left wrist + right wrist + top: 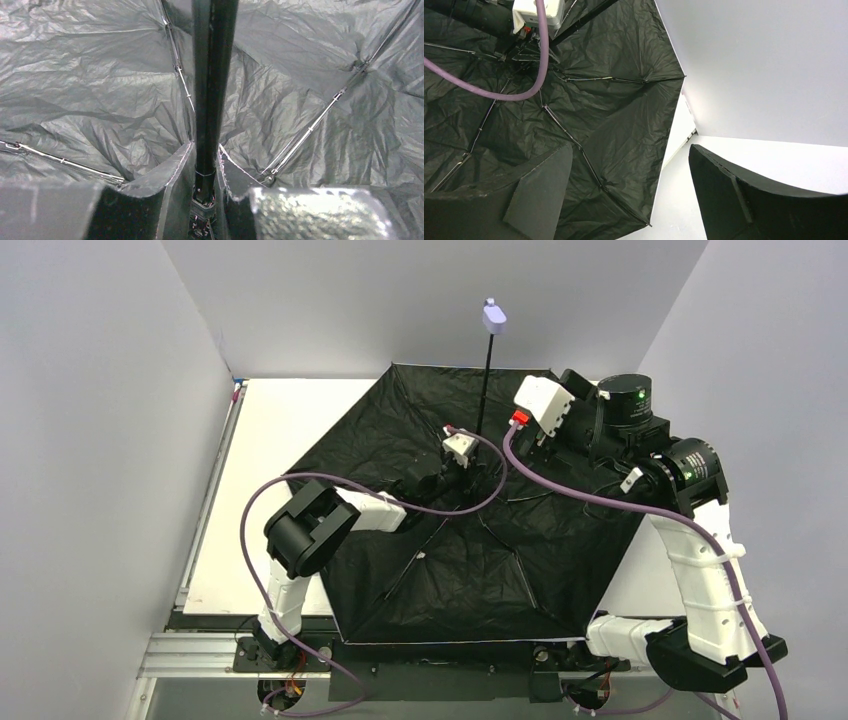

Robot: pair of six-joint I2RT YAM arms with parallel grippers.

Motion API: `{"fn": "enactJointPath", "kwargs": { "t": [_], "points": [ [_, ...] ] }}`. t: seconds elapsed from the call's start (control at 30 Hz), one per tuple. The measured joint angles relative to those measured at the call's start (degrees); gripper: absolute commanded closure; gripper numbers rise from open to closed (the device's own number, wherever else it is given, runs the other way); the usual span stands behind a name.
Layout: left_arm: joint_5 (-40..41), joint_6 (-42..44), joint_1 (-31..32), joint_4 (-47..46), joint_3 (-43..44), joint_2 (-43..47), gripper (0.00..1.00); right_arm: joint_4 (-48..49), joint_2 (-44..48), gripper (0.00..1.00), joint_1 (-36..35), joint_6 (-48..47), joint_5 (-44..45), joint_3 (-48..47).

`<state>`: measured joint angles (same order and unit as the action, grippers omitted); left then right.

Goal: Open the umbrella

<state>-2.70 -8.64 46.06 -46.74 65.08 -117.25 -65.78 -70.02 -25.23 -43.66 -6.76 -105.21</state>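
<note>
The umbrella (pixel 470 560) lies spread open on the table with its black underside and ribs facing up. Its thin black shaft (pixel 485 380) stands up from the middle, with the small lilac handle (pixel 493 316) at the top. My left gripper (pixel 205 165) sits low at the hub, its jaws closed against the shaft (pixel 212 75) from both sides. My right gripper (pixel 629 195) is wide open and empty, hovering over the far right part of the canopy (pixel 614 115). Its white wrist block (pixel 543 403) is right of the shaft.
The white table (pixel 260 490) shows left and right of the canopy. Grey walls enclose the left, back and right sides. A purple cable (pixel 560 490) loops over the canopy between the arms.
</note>
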Motion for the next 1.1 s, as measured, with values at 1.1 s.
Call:
{"fn": "enactJointPath", "kwargs": {
  "t": [1.1],
  "points": [
    [1.09,25.49,-3.63,21.70,6.45,18.99,1.00,15.67,29.03,0.17,8.66,24.94,-9.97,38.12]
  ]
}}
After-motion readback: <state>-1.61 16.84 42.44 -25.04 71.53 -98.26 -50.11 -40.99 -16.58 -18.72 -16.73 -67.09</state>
